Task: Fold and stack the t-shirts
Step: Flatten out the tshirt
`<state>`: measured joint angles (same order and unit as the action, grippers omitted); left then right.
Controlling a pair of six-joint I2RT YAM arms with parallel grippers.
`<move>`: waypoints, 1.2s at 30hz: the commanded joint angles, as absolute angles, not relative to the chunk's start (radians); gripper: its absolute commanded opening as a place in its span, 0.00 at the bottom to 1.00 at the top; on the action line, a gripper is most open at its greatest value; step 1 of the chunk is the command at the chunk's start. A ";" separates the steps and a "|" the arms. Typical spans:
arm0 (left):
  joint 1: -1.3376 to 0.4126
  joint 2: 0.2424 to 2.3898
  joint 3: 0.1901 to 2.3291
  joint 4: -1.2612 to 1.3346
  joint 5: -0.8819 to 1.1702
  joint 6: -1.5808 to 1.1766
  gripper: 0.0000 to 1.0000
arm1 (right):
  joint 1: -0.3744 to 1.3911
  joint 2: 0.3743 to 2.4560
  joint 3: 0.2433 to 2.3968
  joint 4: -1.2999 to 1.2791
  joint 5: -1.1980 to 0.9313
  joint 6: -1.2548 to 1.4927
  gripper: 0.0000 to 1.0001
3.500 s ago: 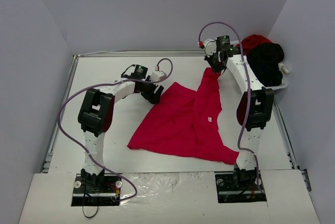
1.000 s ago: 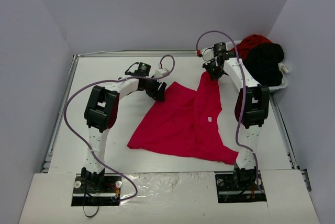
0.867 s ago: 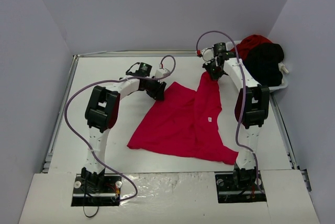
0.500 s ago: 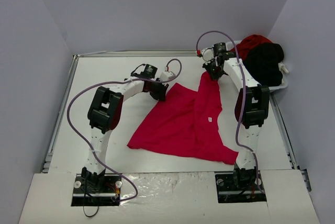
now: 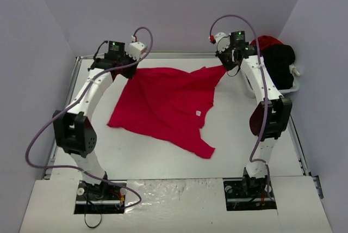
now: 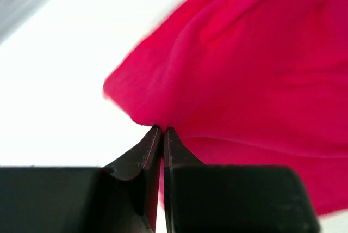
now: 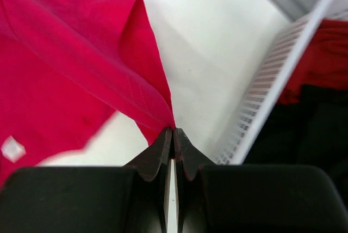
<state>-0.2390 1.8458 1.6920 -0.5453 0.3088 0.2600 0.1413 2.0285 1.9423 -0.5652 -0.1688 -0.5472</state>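
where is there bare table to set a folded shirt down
Bare table lies between the red shirt and the near edge, and between that shirt and the right arm. Crowded: the far edge, where left claw and right claw pinch its corners, and the basket corner.

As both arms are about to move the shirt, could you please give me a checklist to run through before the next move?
1. Grip of the left fingers on the red t-shirt: ok, shut on an edge.
2. Grip of the right fingers on its other far corner: ok, shut on it.
3. Far edge stretched between both grips: ok.
4. Shirt free of creases: not ok; it is wrinkled, and one end trails toward the near side.
5. Shirt clear of the white basket: ok.
6. Single layer in each grip: cannot tell.
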 commanded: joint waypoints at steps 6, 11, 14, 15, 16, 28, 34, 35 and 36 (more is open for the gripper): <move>-0.441 1.442 1.570 -0.805 0.325 0.480 0.02 | 0.135 1.755 1.795 -0.615 -0.225 -0.574 0.00; -0.741 1.454 1.335 -0.920 0.316 0.520 0.14 | 0.137 1.684 1.651 -0.615 -0.229 -0.594 0.00; -0.833 1.538 1.269 -0.977 0.374 0.563 0.43 | 0.137 1.671 1.595 -0.614 -0.229 -0.592 0.00; -0.839 1.555 1.264 -0.979 0.376 0.572 0.45 | 0.137 1.667 1.586 -0.614 -0.230 -0.588 0.00; -0.839 1.568 1.264 -0.980 0.365 0.574 0.46 | 0.137 1.667 1.574 -0.614 -0.230 -0.586 0.00; -0.655 1.480 1.353 -0.669 0.342 0.540 0.53 | 0.132 1.663 1.542 -0.611 -0.239 -0.575 0.00; -0.630 1.500 1.332 -0.578 0.400 0.612 0.57 | 0.129 1.683 1.522 -0.601 -0.265 -0.560 0.00; -0.630 1.509 1.331 -0.572 0.400 0.627 0.57 | 0.129 1.689 1.520 -0.598 -0.267 -0.558 0.00; -0.630 1.517 1.328 -0.557 0.411 0.638 0.57 | 0.129 1.690 1.514 -0.594 -0.273 -0.557 0.00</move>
<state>-0.6281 1.4963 1.3304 -0.6193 0.3706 0.5781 0.1368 1.6913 1.5257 -0.5957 -0.2455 -0.5724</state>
